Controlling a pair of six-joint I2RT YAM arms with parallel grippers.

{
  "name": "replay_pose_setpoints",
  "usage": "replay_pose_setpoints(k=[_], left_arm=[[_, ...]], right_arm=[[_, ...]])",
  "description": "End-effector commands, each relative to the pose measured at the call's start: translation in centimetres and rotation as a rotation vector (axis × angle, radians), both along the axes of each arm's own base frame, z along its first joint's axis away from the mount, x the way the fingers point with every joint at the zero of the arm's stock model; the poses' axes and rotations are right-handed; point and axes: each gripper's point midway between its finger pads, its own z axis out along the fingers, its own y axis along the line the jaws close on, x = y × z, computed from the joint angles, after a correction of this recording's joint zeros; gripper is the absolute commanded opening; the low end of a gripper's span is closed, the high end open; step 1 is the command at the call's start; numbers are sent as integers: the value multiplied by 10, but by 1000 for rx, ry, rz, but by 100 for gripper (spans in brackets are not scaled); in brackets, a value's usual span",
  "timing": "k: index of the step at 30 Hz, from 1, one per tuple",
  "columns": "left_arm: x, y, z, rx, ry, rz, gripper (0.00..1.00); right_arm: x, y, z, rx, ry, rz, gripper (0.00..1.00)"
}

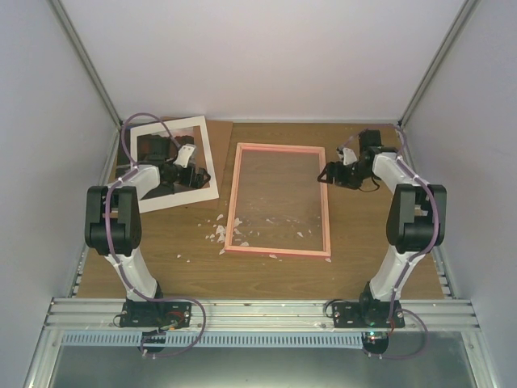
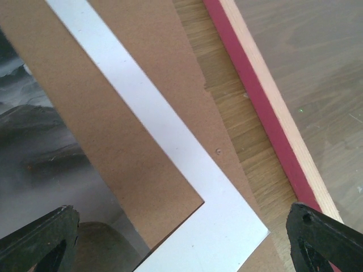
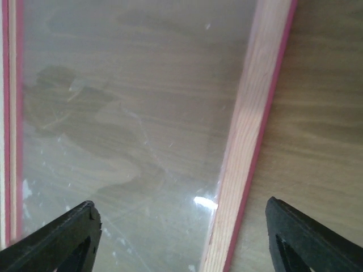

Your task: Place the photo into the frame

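Pink rectangular frame (image 1: 234, 198) centre; dark landscape photo (image 2: 39, 164) upper left, by white card mat (image 2: 170, 141); left hand (image 2: 181, 226), right hand (image 3: 181, 221) both open, empty; best pinch photo's edge alone.

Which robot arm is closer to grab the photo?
Probably the left. The left gripper hangs open over the photo framed by the white mat. The right gripper, also open, is over the pink frame, away from the photo.

Soft, even light, a small white glare on the frame (image 3: 249, 113) pane, wrist views slightly hazy.
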Motion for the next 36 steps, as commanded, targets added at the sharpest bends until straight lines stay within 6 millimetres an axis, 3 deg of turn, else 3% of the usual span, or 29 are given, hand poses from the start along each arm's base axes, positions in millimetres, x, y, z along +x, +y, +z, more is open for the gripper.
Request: replay_pose_setpoints(k=[1, 10, 14, 18, 23, 29, 32, 36], left_arm=[[16, -15, 25, 31, -113, -57, 99], [21, -20, 19, 23, -100, -57, 99], [21, -19, 14, 25, -89, -52, 99], [21, -19, 10, 31, -80, -46, 99], [22, -18, 9, 33, -82, -46, 99], [24, -18, 11, 46, -94, -52, 99], [25, -19, 16, 62, -115, -71, 99], [18, -27, 25, 105, -164, -131, 99]], right_arm=[[21, -19, 0, -155, -135, 12, 76], [22, -30, -54, -240, -55, 0, 61], [23, -13, -70, -258, -46, 28, 57], [21, -20, -90, -342, -11, 14, 51], [14, -31, -104, -424, 29, 0, 55], [28, -26, -80, -417, -17, 38, 64], [42, -23, -50, -384, -105, 85, 78], [37, -16, -13, -344, -231, 197, 90]])
